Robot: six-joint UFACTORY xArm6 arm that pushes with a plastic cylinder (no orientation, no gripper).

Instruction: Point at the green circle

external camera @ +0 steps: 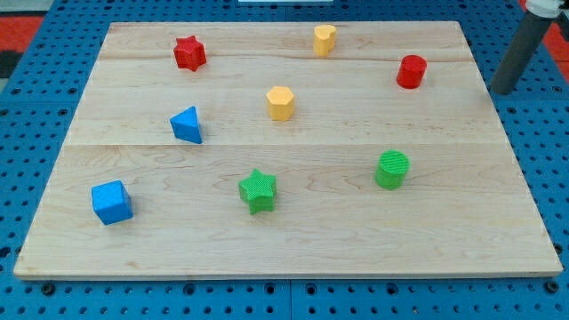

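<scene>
The green circle [392,170] is a short green cylinder standing on the wooden board [293,240] at the lower right. My rod comes down at the view's upper right, and my tip [505,91] sits just off the board's right edge, well above and to the right of the green circle. The red cylinder [411,71] stands to the tip's left.
Also on the board: a green star [259,190], a blue cube [111,202], a blue triangle [187,124], a red star [189,52], a yellow hexagon [280,103] and a second yellow block [324,39]. Blue pegboard [533,133] surrounds the board.
</scene>
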